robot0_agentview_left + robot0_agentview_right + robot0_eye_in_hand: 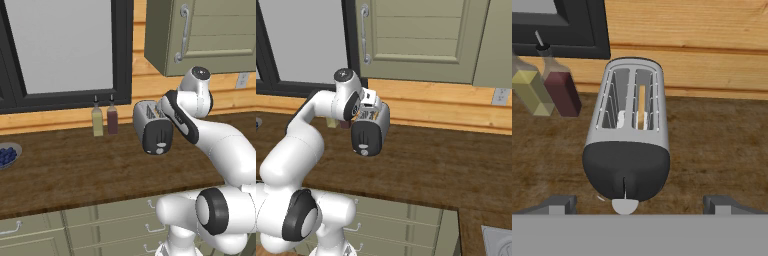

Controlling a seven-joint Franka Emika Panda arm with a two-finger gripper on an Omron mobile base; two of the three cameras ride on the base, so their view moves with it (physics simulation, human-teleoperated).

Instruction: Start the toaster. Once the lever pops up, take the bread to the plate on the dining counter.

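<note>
Taking the toaster (152, 127) as the landmark on the wood worktop (75, 170), a grey bowl of blue berries (7, 155) sits far to its left at the left view's edge, and a yellow-green bottle (97, 120) and a dark red bottle (112, 118) stand side by side just to its left, against the wall. In the hand view the bread (641, 106) stands on edge in the toaster's right slot, and the pale lever (625, 205) sits low on the black end panel. The gripper (637, 204) hovers just in front of that panel, its fingers (559, 204) spread wide and released, one to each side of the lever and grasping nothing.
</note>
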